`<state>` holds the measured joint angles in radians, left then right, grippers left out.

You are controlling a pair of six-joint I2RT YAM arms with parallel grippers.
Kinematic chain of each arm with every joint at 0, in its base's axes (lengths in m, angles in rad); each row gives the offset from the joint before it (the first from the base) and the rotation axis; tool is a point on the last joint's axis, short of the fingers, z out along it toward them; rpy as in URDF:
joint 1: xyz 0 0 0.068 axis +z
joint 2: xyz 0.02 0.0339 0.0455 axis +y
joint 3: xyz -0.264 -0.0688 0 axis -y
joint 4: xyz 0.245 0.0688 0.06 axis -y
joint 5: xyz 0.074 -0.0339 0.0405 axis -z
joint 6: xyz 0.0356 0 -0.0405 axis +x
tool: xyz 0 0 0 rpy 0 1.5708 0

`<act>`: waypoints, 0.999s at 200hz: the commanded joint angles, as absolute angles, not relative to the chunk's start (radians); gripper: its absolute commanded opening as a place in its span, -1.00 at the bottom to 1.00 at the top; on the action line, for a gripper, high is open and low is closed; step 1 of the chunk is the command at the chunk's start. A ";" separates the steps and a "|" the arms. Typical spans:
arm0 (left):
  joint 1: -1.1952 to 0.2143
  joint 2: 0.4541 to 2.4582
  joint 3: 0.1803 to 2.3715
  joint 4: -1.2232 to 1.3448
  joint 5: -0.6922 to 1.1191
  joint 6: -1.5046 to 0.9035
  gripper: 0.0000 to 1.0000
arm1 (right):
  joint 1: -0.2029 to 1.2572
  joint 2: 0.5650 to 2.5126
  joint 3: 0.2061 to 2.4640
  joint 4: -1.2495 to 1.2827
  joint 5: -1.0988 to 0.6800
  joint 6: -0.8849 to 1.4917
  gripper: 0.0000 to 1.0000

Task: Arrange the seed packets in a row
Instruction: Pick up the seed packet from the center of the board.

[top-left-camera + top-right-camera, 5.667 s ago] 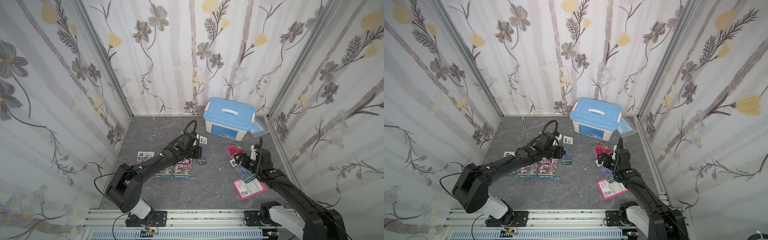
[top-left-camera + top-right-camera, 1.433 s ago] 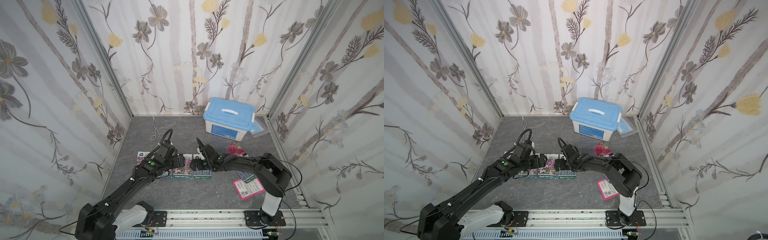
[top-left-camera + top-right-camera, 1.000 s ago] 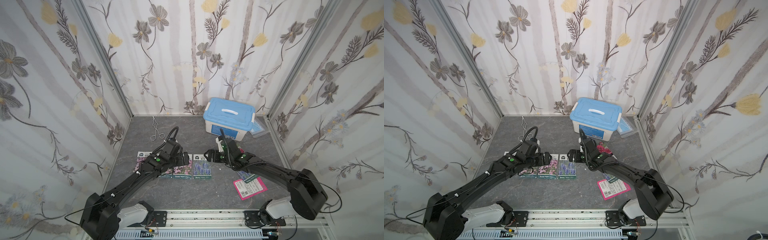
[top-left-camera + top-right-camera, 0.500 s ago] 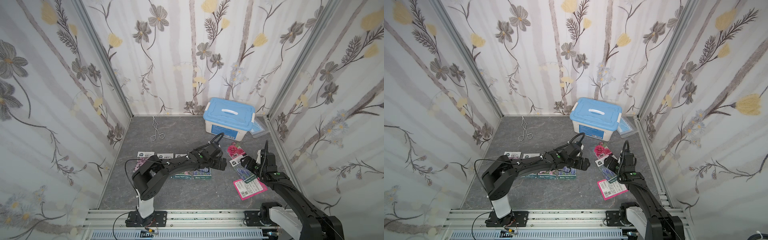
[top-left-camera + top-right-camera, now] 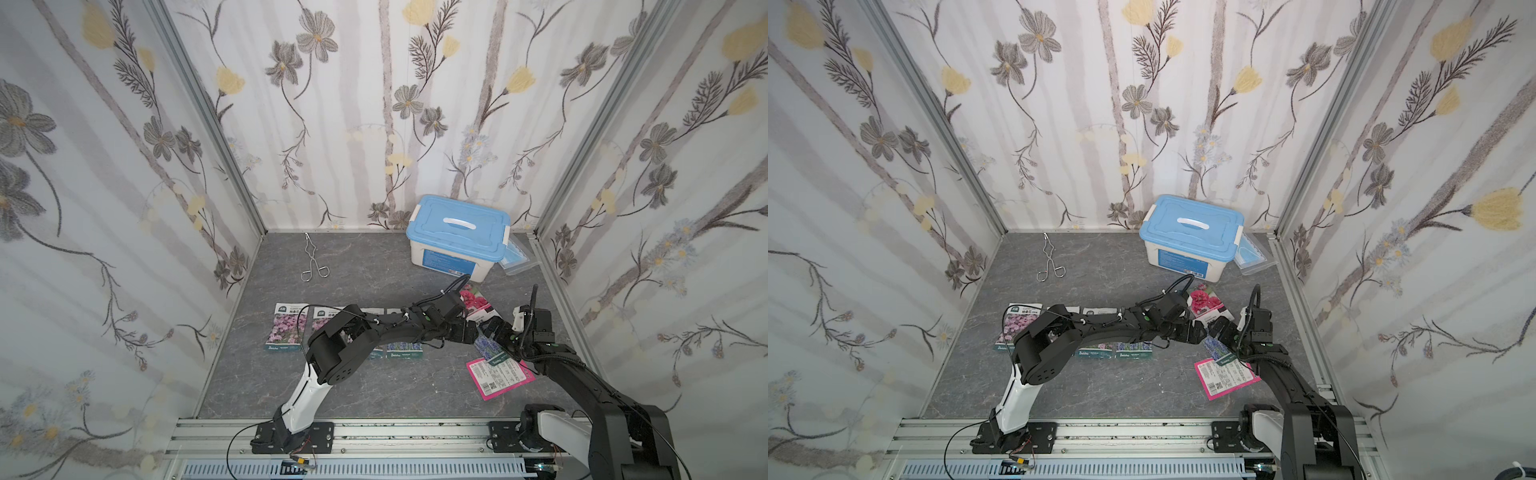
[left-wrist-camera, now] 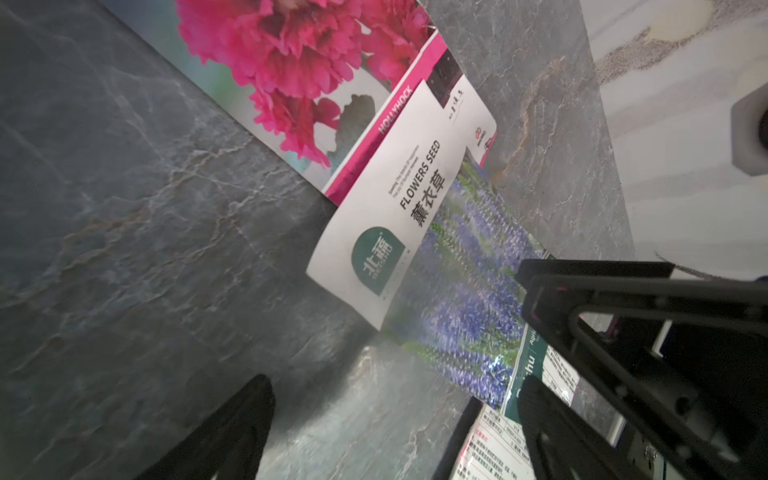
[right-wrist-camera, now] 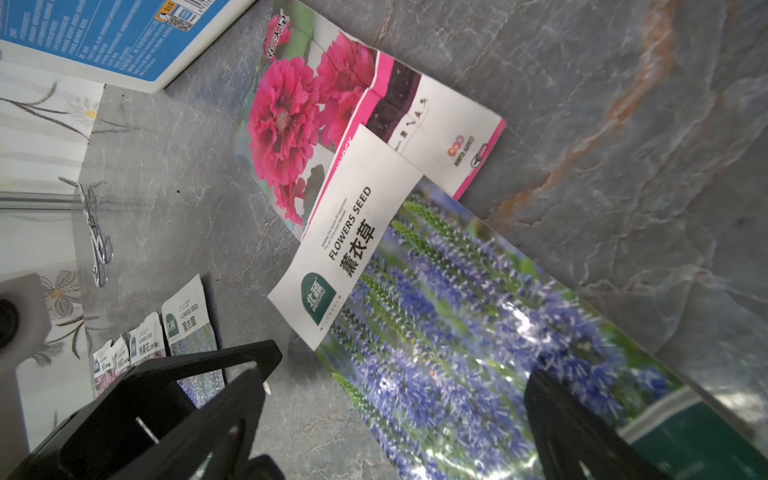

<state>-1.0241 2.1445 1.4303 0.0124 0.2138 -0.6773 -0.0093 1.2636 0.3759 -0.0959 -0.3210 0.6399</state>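
The grey, marble-veined floor carried a row of seed packets on the left arm's side: flat, glossy rectangles with white header strips above pink or purple flower prints. The left arm lay stretched across the middle of the row, so the count was unsure, though the right wrist view seemed to show four white headers side by side. The row-end packet nearest the grippers bore a lavender print. Beyond it a loose lavender packet lay slanted on the stone, its shiny film catching glare. Its white header overlapped a corner of a magenta packet with ruffled blooms and a pink border. Its green-banded end rested over a pink-backed packet printed with small text and a code square. The left gripper stood spread wide, its black tapered fingers low over the floor. One finger was beside the loose packet's edge and the other above its green end, with nothing pinched. The right gripper faced it closely, jaws equally wide and empty, one finger over the purple print. By the back wall sat a white plastic box with a blue lid, a clear pouch beside it, and thin wire tongs lay well apart.
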 commanded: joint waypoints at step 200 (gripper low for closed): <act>-1.051 2.299 1.624 0.053 0.207 -0.666 -1.00 | -0.129 1.160 0.279 -0.022 -0.491 0.726 0.99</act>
